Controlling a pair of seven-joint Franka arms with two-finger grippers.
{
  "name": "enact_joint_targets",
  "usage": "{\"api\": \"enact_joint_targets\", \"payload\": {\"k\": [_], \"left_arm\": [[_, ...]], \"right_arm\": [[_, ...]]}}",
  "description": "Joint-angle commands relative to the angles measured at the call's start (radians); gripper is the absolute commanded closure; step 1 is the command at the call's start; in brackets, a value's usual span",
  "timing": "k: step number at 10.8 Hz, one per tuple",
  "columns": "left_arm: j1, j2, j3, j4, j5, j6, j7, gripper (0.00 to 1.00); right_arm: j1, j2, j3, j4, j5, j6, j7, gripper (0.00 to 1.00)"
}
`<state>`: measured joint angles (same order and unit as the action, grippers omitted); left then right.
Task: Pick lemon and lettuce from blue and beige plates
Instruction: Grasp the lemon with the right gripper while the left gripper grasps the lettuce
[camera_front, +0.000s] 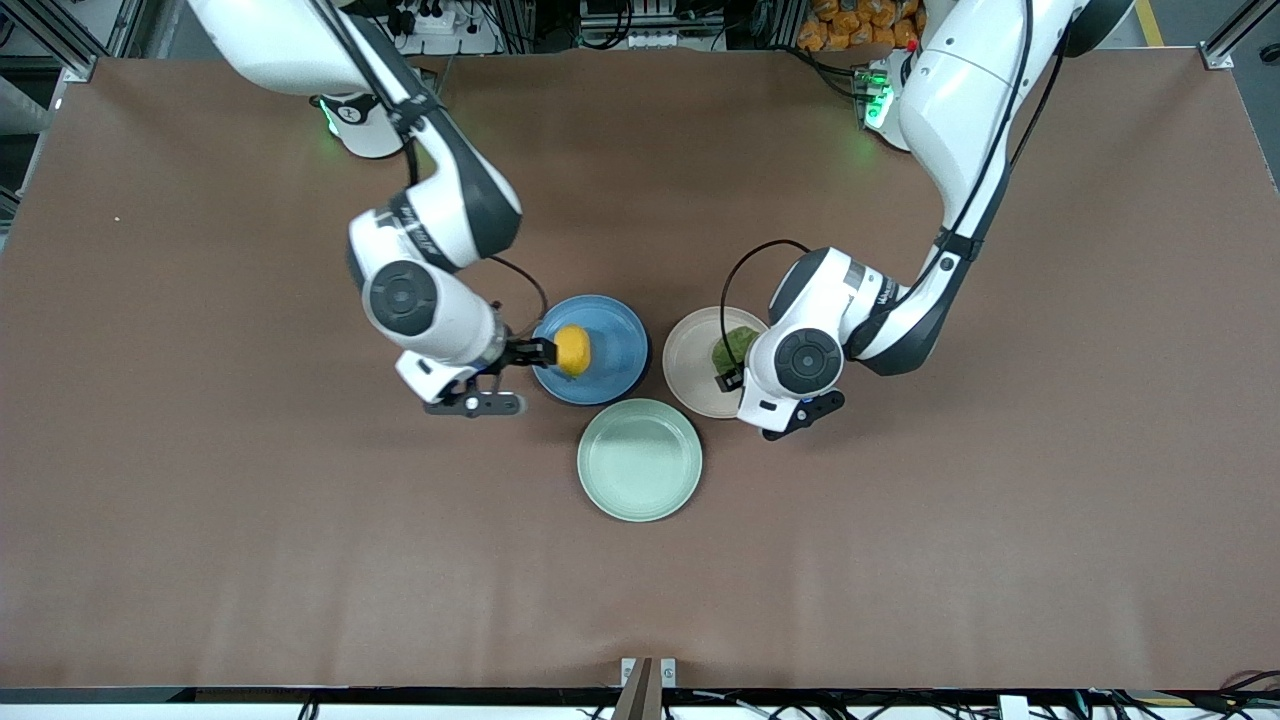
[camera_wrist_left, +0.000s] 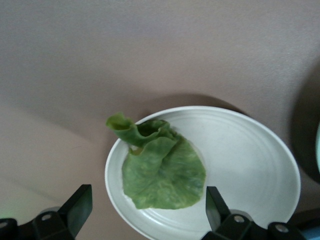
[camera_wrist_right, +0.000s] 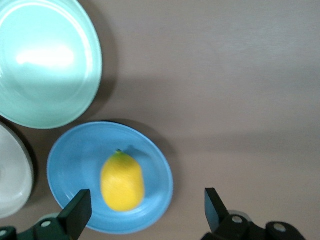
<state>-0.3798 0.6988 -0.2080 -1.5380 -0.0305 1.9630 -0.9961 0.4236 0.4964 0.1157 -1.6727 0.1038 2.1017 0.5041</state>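
The yellow lemon (camera_front: 572, 350) lies on the blue plate (camera_front: 615, 350); the right wrist view shows the lemon (camera_wrist_right: 122, 182) on that plate (camera_wrist_right: 75, 160). My right gripper (camera_front: 540, 352) hangs open over the plate's edge beside the lemon, and its fingers (camera_wrist_right: 147, 197) are wide apart and touch nothing. The green lettuce (camera_front: 735, 347) lies on the beige plate (camera_front: 690, 365). My left gripper (camera_front: 728, 380) hangs open just above the leaf; in the left wrist view (camera_wrist_left: 147, 195) the lettuce (camera_wrist_left: 162, 172) lies on the plate (camera_wrist_left: 250, 160) between its spread fingers.
A pale mint-green plate (camera_front: 640, 460) stands empty, nearer to the front camera than the other two plates and touching distance from both; it also shows in the right wrist view (camera_wrist_right: 45, 60). Brown table surface lies all around the plates.
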Motion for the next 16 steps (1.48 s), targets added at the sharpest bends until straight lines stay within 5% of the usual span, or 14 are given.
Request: {"api": "enact_joint_targets", "payload": {"k": [1,4,9,12,14,16], "left_arm": [[-0.014,0.031,0.01,0.016,0.0,0.037,-0.042,0.0],[-0.025,0.059,0.01,0.012,0.0,0.071,-0.065,0.02],[-0.03,0.08,0.01,0.004,0.0,0.085,-0.079,0.06],[-0.03,0.093,0.015,-0.005,0.001,0.085,-0.078,0.19],[-0.03,0.096,0.016,-0.007,0.001,0.085,-0.078,0.22],[-0.028,0.096,0.018,-0.011,0.001,0.083,-0.076,0.44]], "right_arm": [[0.003,0.008,0.045,-0.083,-0.053,0.134,0.091,0.0],[0.049,0.079,0.062,-0.091,-0.182,0.192,0.215,0.0],[0.09,0.138,0.079,-0.093,-0.251,0.236,0.347,0.0],[0.098,0.163,0.079,-0.093,-0.302,0.258,0.407,0.0],[0.098,0.165,0.079,-0.093,-0.302,0.251,0.399,0.38],[0.096,0.163,0.079,-0.091,-0.302,0.247,0.392,0.73]]}}
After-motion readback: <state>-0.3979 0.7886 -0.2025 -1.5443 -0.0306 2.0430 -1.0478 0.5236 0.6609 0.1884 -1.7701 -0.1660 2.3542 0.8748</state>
